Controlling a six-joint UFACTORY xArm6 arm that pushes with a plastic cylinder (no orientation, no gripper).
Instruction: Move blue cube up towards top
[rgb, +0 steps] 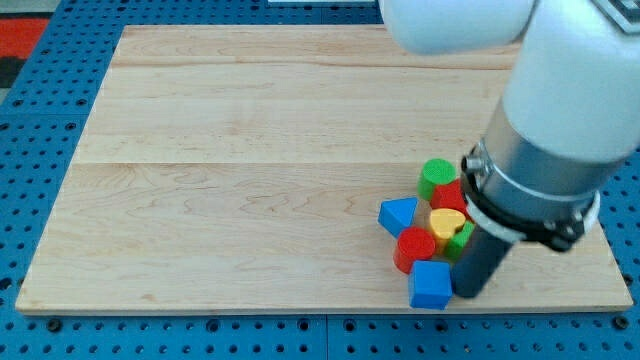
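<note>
The blue cube (431, 285) lies near the wooden board's bottom edge at the view's lower right. It is the lowest block of a tight cluster. My tip (470, 292) stands on the board just right of the blue cube, touching or nearly touching its right side. Above the cube sit a red cylinder (414, 247), a blue triangular block (398, 215), a yellow heart-shaped block (447, 222), a red block (449, 195) and a green cylinder (436, 175). A small part of another green block (461, 240) shows beside the rod.
The wooden board (250, 150) lies on a blue pegboard table (40, 150). The large white and grey arm body (560, 110) fills the view's upper right and hides the board's right part.
</note>
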